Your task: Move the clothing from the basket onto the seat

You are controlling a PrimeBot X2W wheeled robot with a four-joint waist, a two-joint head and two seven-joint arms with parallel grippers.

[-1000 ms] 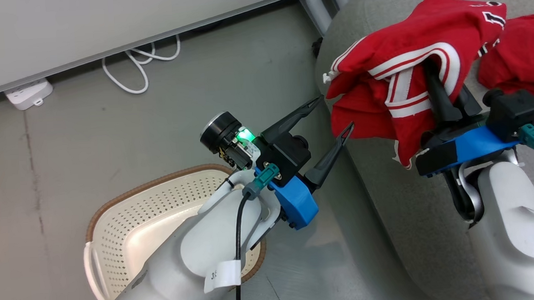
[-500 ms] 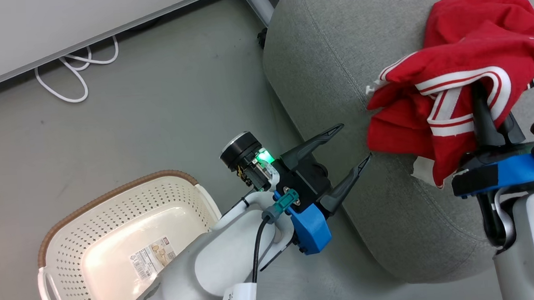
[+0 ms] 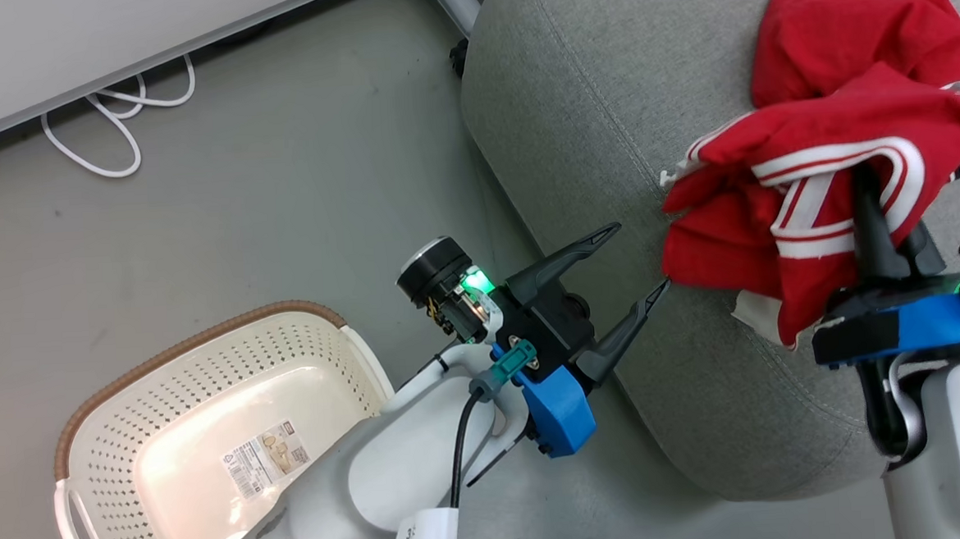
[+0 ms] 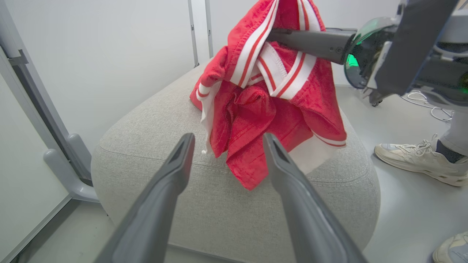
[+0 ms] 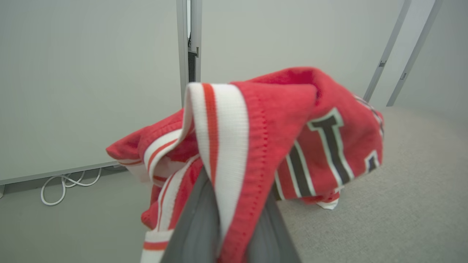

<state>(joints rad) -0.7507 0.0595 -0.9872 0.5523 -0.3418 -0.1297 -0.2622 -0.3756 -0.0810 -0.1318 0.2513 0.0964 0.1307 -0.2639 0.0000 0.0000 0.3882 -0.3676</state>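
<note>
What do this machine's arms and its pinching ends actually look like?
The left arm and right arm are smooth and pale grey. Each wrist carries a blue bracket and two long, tapered dark fingers. The left also has a black cable with a teal plug, a white tag and a green light.

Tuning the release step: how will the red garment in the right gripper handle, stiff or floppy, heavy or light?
Likely floppy: the red garment hangs in loose folds from the right gripper. Probably light, since one pinch on its striped trim carries it all. Released, it should slump onto the seat rather than roll.
</note>
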